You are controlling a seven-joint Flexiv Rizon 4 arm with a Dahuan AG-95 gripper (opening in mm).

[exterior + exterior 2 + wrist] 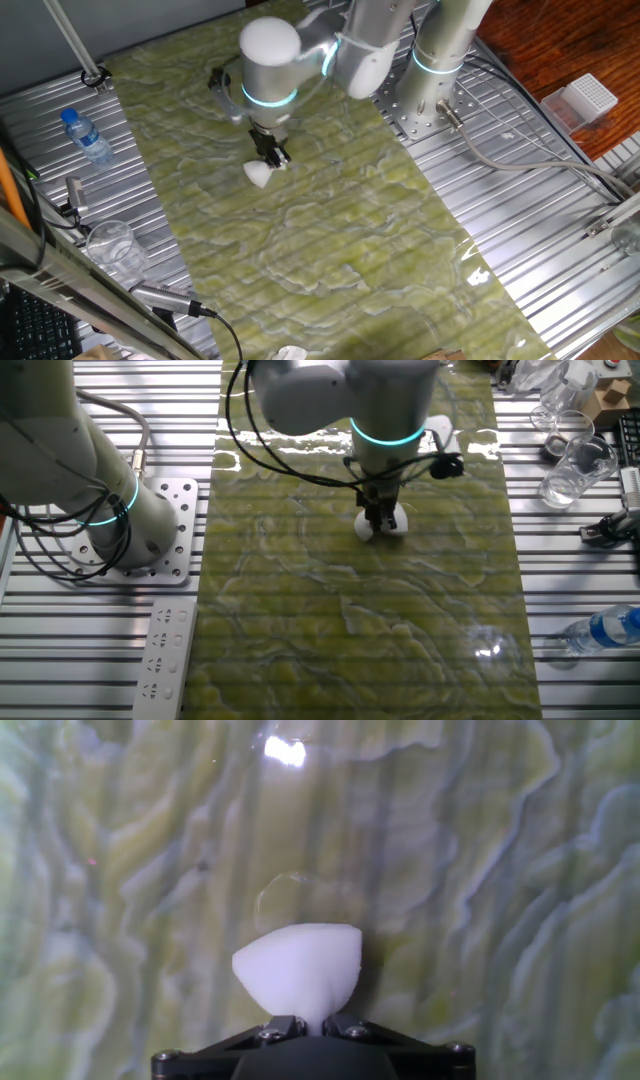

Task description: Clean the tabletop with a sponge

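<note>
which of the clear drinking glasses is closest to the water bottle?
In the other fixed view, the larger clear glass at the right edge; the small one sits farther from the plastic water bottle.

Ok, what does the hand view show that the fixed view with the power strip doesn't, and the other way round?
Only the hand view shows how the small white soft sponge is pinched to a narrow waist between the closed fingertips of the tool. Only the fixed view shows the white power strip, the clear drinking glasses, a plastic water bottle and the arm's base plate on ribbed metal panels. Both show the sponge held over the glossy green-yellow marbled tabletop, with a bright glare spot on it.
</note>
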